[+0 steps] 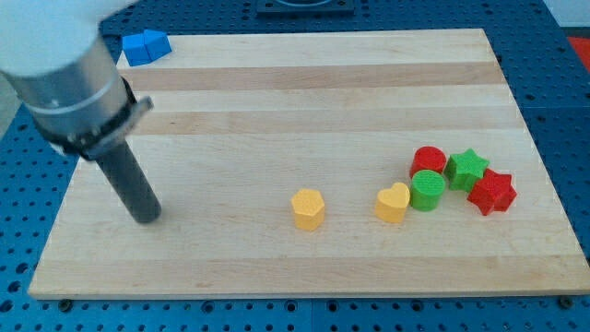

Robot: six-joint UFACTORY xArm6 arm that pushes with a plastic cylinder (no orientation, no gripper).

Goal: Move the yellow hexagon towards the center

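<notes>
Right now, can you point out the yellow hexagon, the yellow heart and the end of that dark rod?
yellow hexagon (308, 208), camera view, on its top face.
yellow heart (393, 202), camera view, on its top face.
my tip (147, 217), camera view, the rod's very end, far to the view's left of the hexagon.

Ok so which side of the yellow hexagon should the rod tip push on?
Probably the yellow hexagon's lower face, from the view's bottom, since the board's centre lies above it. My tip sits well to its left, so it would need to circle below first.
</notes>
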